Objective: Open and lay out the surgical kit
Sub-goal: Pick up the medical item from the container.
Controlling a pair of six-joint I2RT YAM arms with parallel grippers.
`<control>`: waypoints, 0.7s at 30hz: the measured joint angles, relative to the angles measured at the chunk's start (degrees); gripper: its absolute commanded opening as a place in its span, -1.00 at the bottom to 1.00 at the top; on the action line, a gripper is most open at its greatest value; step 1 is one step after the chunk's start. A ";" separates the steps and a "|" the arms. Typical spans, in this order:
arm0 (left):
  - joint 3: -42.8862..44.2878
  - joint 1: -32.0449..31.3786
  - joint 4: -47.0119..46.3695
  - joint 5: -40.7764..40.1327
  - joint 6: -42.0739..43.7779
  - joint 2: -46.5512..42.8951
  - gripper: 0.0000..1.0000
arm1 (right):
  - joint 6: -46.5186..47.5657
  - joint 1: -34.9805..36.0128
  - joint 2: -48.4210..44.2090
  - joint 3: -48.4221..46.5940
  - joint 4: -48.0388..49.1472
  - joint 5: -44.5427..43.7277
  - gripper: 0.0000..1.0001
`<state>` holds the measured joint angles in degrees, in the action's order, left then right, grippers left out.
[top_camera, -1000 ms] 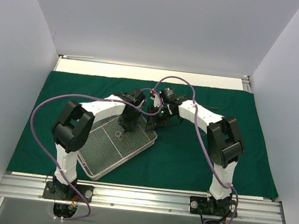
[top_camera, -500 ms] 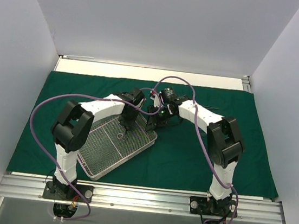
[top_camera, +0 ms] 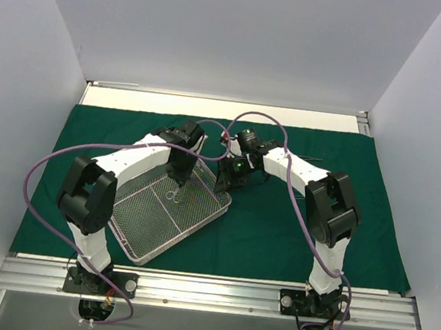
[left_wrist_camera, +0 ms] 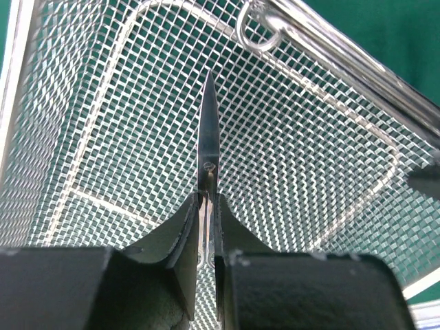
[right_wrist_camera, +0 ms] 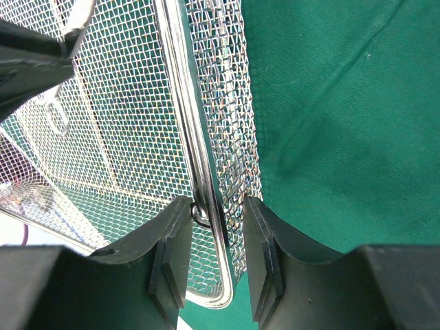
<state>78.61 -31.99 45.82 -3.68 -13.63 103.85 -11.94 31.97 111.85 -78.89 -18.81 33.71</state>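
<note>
1. While the right gripper (right_wrist_camera: 216,206) steadies the wire-mesh tray (top_camera: 144,232), clamped across the wall at the tray's far right corner with one pad inside and one outside, the left gripper (left_wrist_camera: 206,203) hangs over the tray's far half.
2. Left gripper: jaws together on the scissors (left_wrist_camera: 208,130), pinching the shanks just behind the pivot screw; grip looks centred.
3. Scissors: inside the tray's rim and apparently lifted off the mesh. Long axis runs across the fingers, closed blades projecting to one side, roughly level over the tray floor.
4. Governing relation: the item sits in the left pincer, so the left arm is the one placed to carry it; the right arm is occupied at the tray corner. In my judgement the scissors must rise above the rim before travelling sideways (the ends stick out and would snag mesh or wall first).
5. Drape (top_camera: 302,223): spread flat under and all round the tray, with bare cloth both right and left of the tray for laying out.
6. A ring shape (top_camera: 173,196) shows on the tray floor beneath the left gripper in the top view; whether it belongs to the held scissors cannot be told. A thin item (top_camera: 311,157) rests on the cloth well right of the tray, too small to identify.
</note>
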 measured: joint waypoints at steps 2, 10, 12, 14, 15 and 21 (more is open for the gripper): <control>0.00 0.20 0.66 0.04 -0.02 -1.14 -0.95 | 0.00 0.00 0.00 0.00 0.15 0.00 -0.81; 0.37 1.97 5.20 2.03 -0.22 -5.51 -0.95 | 0.46 0.02 0.00 -0.28 -0.11 -0.13 -0.13; 1.27 3.52 6.21 4.42 -0.44 -7.39 -0.95 | 0.68 0.07 0.00 -0.70 -0.52 -1.03 0.06; 2.78 5.33 6.88 6.82 -0.85 -9.18 -0.95 | 1.09 0.04 0.00 -1.81 -1.64 -1.99 0.13; 3.82 6.21 7.04 8.07 -1.07 -9.94 -0.95 | 1.29 0.04 0.00 -2.93 -2.43 -2.49 0.20; 9.05 8.92 6.84 15.43 -3.04 -12.37 -0.95 | 2.56 0.04 -1.05 -10.29 -6.49 -5.25 0.46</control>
<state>87.66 -23.07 52.66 11.75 -16.67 91.48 -9.39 32.01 110.80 -89.19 -25.30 28.47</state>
